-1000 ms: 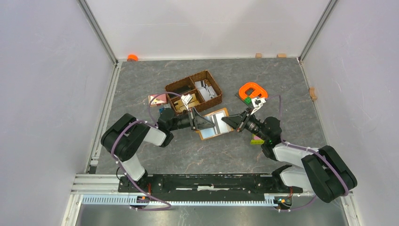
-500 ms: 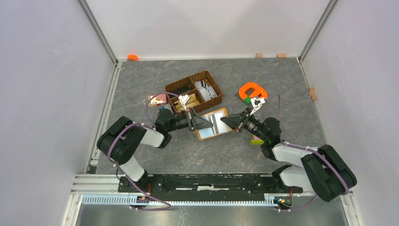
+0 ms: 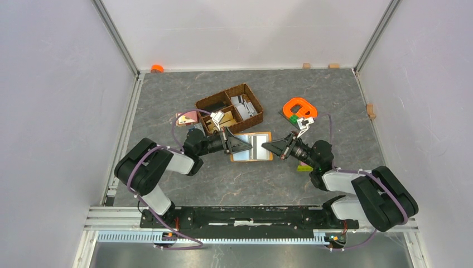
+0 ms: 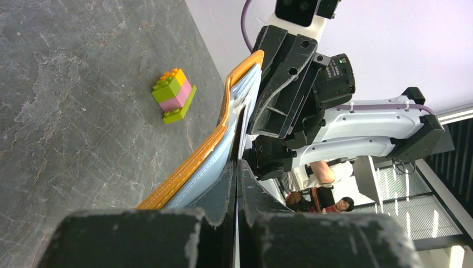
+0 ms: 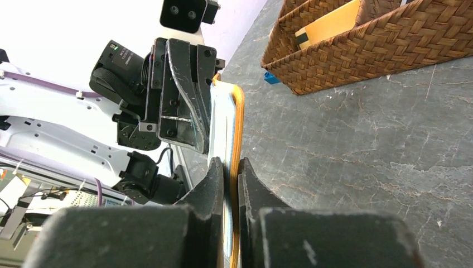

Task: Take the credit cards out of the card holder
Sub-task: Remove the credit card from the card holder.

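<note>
Two grippers have the card holder [image 3: 257, 152] pinned between them, so you are working it from both ends at once. It is held spread open above the middle of the table [image 3: 334, 95], just in front of the wicker basket [image 3: 254, 114], with its pale inner face up and its mustard-orange border showing on all sides. Your left gripper [image 4: 236, 167] is clenched near the holder's middle, on its inner side, and its wrist camera shows the fingers pressed together over the light blue lining. Your right gripper [image 5: 231, 167] comes in from the opposite side with its fingers nipped on the orange rim, one on each face of the leather. The two sets of fingertips sit close together, nearly nose to nose over the open holder. The holder hangs clear of the table, but you cannot tell from these views whether a card sticks out of a pocket. The orange ring [image 3: 299, 107] lies well off to the right of the basket, and a small stack of toy bricks [image 4: 174, 95] stands on the table beside the right arm.
</note>
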